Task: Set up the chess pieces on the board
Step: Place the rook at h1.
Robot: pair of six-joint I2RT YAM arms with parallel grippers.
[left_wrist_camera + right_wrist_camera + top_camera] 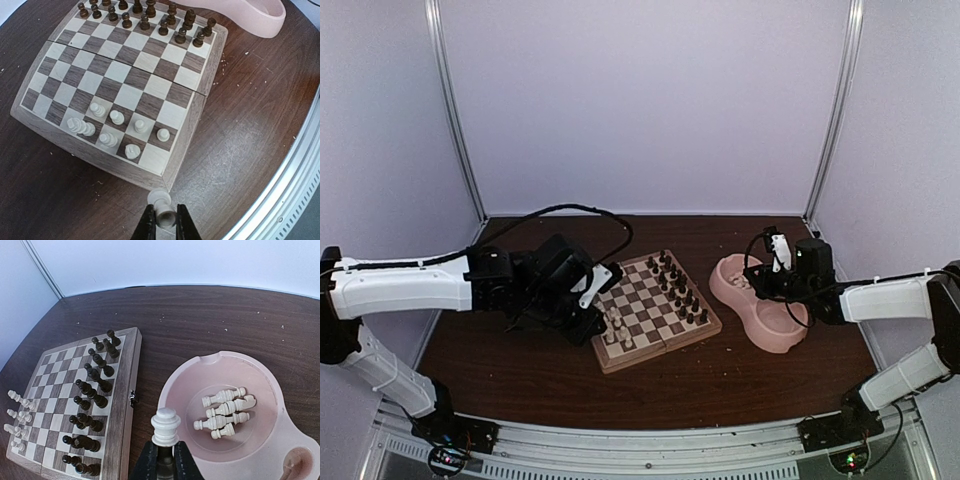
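Pinching partly hidden chess pieces, left hand, right hand, both cropped

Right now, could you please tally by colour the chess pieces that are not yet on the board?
Cream-white pieces: 6 (4 visible in the pink bowl, 1 in the left gripper, 1 in the right gripper)
Dark pieces: 0 (all stand on the board)
Total: 6

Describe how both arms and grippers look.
Both the left arm and right arm have white links with black joints and wrists. A black cable loops over the left one. The left gripper and right gripper have slim black fingers.
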